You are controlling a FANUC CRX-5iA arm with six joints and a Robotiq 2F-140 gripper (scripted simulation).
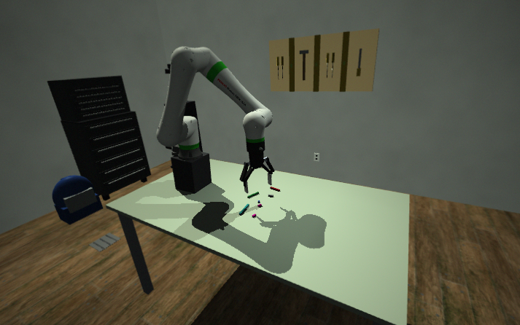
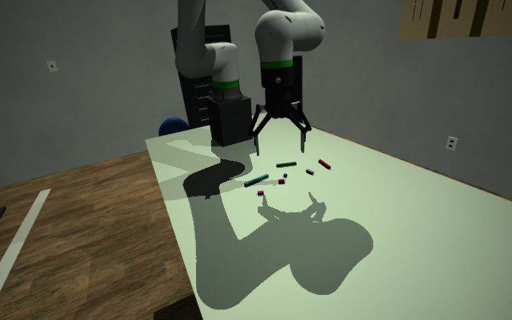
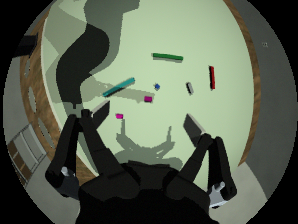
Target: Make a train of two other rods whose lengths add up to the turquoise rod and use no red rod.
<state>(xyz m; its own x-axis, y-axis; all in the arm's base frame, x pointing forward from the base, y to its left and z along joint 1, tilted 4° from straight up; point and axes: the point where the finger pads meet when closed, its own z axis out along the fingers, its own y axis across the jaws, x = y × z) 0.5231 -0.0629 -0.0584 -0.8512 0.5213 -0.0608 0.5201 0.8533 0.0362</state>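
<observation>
Progress check, working from the near edge of the table [image 2: 408,254] toward the wall.

1. Nearest piece: a magenta rod [image 2: 260,192], left of centre in the exterior view, lying alone. It touches nothing.
2. Next back: a second magenta rod [image 2: 281,181], just beside the right end of the turquoise rod [image 2: 256,179]. Those two do not touch. The turquoise rod lies flat, slanting up to the right.
3. Just behind the second magenta rod sits the blue rod [image 2: 285,175], a small cube, apart from its neighbours.
4. Further back, at frame centre: the green rod [image 2: 286,163], flat and nearly level across the picture. Nothing abuts either of its ends.
5. To the right: the grey rod [image 2: 309,171], then the red rod [image 2: 324,163], each alone.
6. Above the group hangs the gripper [image 2: 280,148], fingers spread fully wide with nothing between them, tips well above the table.

Assessment: green plus magenta gives the required sum, and both colours are present. No train is formed yet; the green rod and either magenta rod lie apart and are not in line. Remaining work, by judgement: bring one magenta rod against an end of the green rod, aligned with it, keep every other rod off that line, then release.
</observation>
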